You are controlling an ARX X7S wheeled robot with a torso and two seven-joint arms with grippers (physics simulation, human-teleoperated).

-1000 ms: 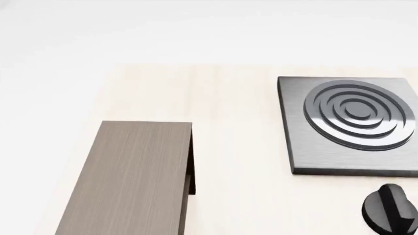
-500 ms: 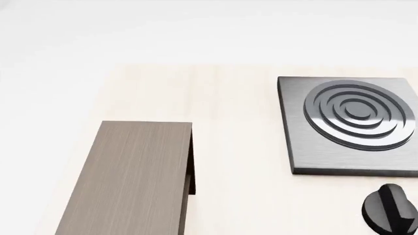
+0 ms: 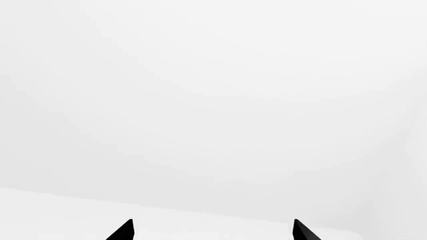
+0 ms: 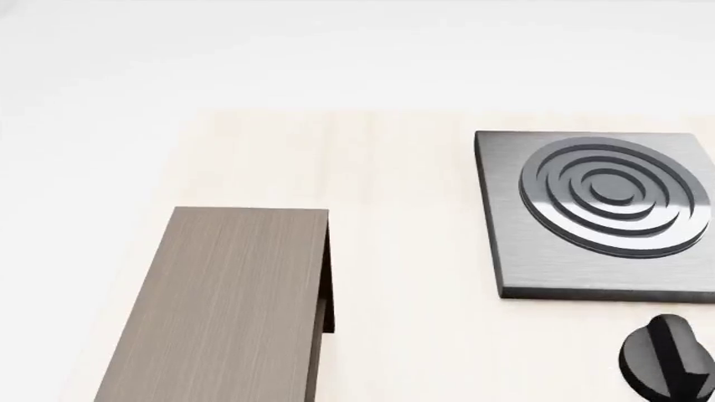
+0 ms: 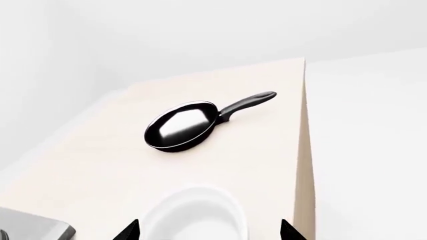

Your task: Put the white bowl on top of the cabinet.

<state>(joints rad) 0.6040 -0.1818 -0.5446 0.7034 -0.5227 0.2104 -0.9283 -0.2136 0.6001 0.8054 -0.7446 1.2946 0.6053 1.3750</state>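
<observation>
The cabinet is a long box with a grey-brown wood-grain top, at the near left of the pale table in the head view. The white bowl shows only in the right wrist view, standing on the table. My right gripper is open, its two black fingertips spread either side of the bowl and above it. My left gripper is open, its fingertips wide apart over blank white ground, holding nothing. Neither gripper shows in the head view.
A square grey stove plate with concentric rings lies at the right of the table, with a black knob in front of it. A black frying pan lies beyond the bowl, near the table's edge.
</observation>
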